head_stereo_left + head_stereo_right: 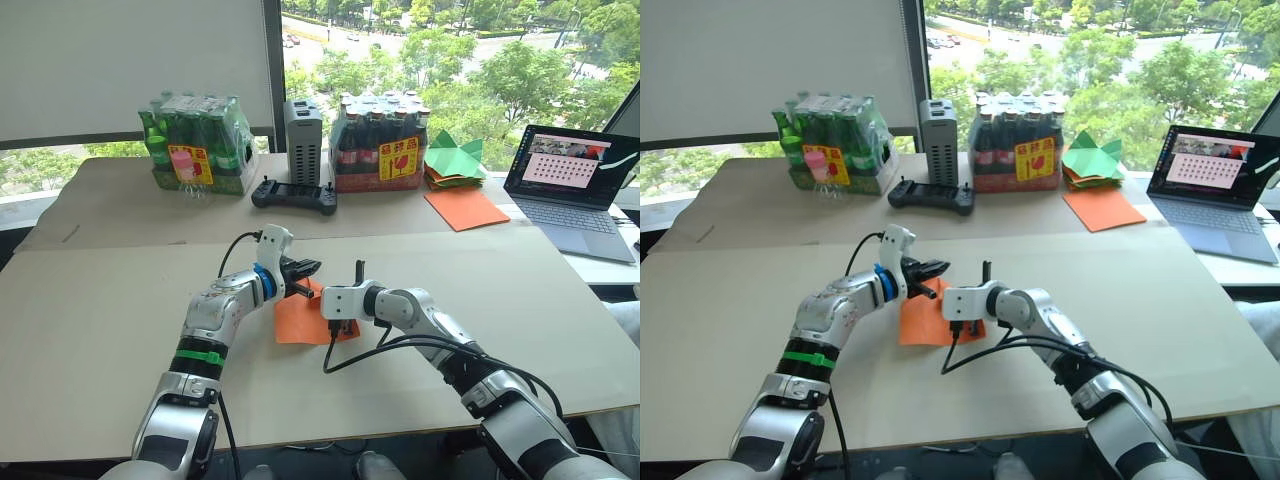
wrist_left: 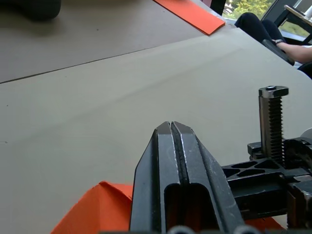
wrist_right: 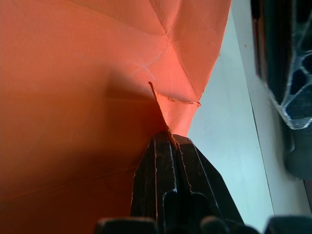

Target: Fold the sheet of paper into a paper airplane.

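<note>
The thin bright-orange creased sheet of paper (image 1: 300, 318) lies mid-tabletop (image 1: 120, 300) between both arms. The right claw (image 3: 168, 134) pinches its folded edge; the left claw (image 2: 171, 127), pressed together and empty, sits just above it.

Bench (image 1: 560, 300) w/ tan cardboard-like top. Along far edge: shrink-wrapped pack of green bottles (image 1: 195, 145) at left, grey upright box (image 1: 303, 140) beside it, black handheld controller (image 1: 294, 194) lying in front of box, then pack of dark bottles w/ red caps (image 1: 380, 140). Right of that, stack of green folded papers (image 1: 455, 160), smooth orange sheet (image 1: 465, 208) just in front. Open laptop (image 1: 572, 180) at far right, screen lit. Trees & road outside window (image 1: 460, 60).
</note>
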`<move>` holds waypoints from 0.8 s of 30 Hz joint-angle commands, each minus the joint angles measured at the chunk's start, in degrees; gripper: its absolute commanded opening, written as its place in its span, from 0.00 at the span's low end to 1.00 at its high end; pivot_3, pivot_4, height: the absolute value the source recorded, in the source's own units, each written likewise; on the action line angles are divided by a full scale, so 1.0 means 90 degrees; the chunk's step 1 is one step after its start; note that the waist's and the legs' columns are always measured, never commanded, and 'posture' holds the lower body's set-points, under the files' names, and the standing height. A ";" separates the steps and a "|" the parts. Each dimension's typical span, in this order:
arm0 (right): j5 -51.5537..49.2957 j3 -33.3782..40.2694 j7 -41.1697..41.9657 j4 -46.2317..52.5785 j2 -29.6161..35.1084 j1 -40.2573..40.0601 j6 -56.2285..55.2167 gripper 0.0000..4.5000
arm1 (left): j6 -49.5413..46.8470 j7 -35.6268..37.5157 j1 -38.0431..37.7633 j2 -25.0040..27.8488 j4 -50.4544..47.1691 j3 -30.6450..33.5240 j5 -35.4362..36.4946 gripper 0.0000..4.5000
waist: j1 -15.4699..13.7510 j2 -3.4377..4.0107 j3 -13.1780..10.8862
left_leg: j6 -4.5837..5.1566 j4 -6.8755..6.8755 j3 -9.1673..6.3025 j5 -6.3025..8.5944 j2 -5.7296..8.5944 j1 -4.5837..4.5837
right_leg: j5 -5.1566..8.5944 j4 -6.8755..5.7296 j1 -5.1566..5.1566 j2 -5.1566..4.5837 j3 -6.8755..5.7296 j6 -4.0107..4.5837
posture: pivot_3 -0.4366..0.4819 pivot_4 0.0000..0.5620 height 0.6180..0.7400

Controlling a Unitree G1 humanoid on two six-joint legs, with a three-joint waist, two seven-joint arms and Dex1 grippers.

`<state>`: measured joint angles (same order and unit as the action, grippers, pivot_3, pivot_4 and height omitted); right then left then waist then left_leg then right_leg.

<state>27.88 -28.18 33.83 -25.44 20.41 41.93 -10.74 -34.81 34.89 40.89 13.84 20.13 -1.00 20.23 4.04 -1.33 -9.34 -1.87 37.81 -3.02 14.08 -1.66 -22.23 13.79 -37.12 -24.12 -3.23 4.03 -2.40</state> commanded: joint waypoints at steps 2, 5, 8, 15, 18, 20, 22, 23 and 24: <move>-0.0028 0.0032 0.0105 0.0211 0.0011 -0.0109 0.0060 0.02 | 0.0469 0.0198 0.0268 0.0008 0.0391 -0.0094 -0.0249 0.00 | -0.0004 0.0000 0.0000 | 0.0000 0.0000 0.0000 0.0000 0.0001 -0.0001 | 0.0000 0.0000 0.0000 -0.0001 0.0000 0.0000 | 0.48 0.27 1.00; -0.0025 0.0063 0.0121 0.0293 0.0059 -0.0158 0.0119 0.02 | 0.0595 0.0320 0.0284 -0.0012 0.0601 -0.0148 -0.0354 0.00 | -0.0012 0.0000 0.0000 | 0.0000 0.0000 -0.0001 0.0000 0.0001 -0.0002 | 0.0000 0.0000 0.0000 -0.0001 -0.0001 0.0000 | 0.48 0.27 1.00; -0.0020 0.0077 0.0148 0.0379 0.0102 -0.0209 0.0171 0.02 | 0.0754 0.0395 0.0285 -0.0020 0.0843 -0.0192 -0.0459 0.00 | -0.0016 0.0000 0.0000 | 0.0000 0.0000 -0.0001 0.0000 0.0003 -0.0002 | 0.0000 0.0000 0.0001 -0.0002 -0.0001 0.0000 | 0.48 0.27 1.00; -0.0049 0.0105 0.0255 0.0611 0.0146 -0.0320 0.0317 0.02 | 0.0963 0.0510 0.0228 -0.0056 0.1093 -0.0250 -0.0650 0.00 | -0.0025 0.0000 0.0000 | 0.0000 0.0000 -0.0001 0.0000 0.0004 -0.0003 | 0.0000 0.0001 0.0001 -0.0003 -0.0001 -0.0001 | 0.48 0.27 1.00; -0.0067 0.0119 0.0301 0.0677 0.0155 -0.0338 0.0383 0.02 | 0.0976 0.0530 0.0197 -0.0091 0.1101 -0.0248 -0.0680 0.00 | -0.0027 0.0000 0.0000 | 0.0000 0.0001 -0.0002 0.0000 0.0005 -0.0004 | 0.0000 0.0001 0.0001 -0.0003 -0.0001 -0.0001 | 0.48 0.27 1.00; -0.0087 0.0136 0.0338 0.0717 0.0161 -0.0351 0.0400 0.02 | 0.0976 0.0532 0.0176 -0.0123 0.1115 -0.0257 -0.0702 0.00 | -0.0027 0.0000 0.0000 | 0.0000 0.0001 -0.0002 0.0000 0.0005 -0.0004 | 0.0000 0.0001 0.0001 -0.0003 -0.0001 -0.0001 | 0.48 0.27 1.00; -0.0121 0.0155 0.0394 0.0742 0.0156 -0.0366 0.0408 0.02 | 0.0995 0.0529 0.0161 -0.0151 0.1147 -0.0264 -0.0736 0.00 | -0.0027 0.0000 0.0000 | 0.0000 0.0001 -0.0002 0.0000 0.0005 -0.0004 | 0.0000 0.0001 0.0001 -0.0003 -0.0001 -0.0001 | 0.48 0.27 1.00; -0.0147 0.0168 0.0425 0.0746 0.0149 -0.0370 0.0412 0.02 | 0.0997 0.0529 0.0155 -0.0165 0.1160 -0.0264 -0.0749 0.00 | -0.0028 0.0000 0.0000 | 0.0000 0.0001 -0.0002 0.0000 0.0005 -0.0004 | 0.0000 0.0001 0.0001 -0.0003 -0.0001 -0.0001 | 0.48 0.27 1.00; -0.0168 0.0185 0.0451 0.0764 0.0141 -0.0380 0.0422 0.14 | 0.0997 0.0532 0.0140 -0.0174 0.1148 -0.0268 -0.0761 0.00 | -0.0027 0.0000 0.0000 | 0.0000 0.0001 -0.0002 0.0000 0.0005 -0.0003 | 0.0000 0.0001 0.0001 -0.0003 -0.0001 -0.0001 | 0.48 0.27 1.00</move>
<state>27.72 -27.09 36.77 -19.92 21.44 39.35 -8.01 -26.51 39.14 42.04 12.56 31.02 -3.31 13.55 3.79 -1.33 -9.34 -1.87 37.82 -3.04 14.08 -1.61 -22.26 13.79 -37.11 -24.11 -3.27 4.02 -2.41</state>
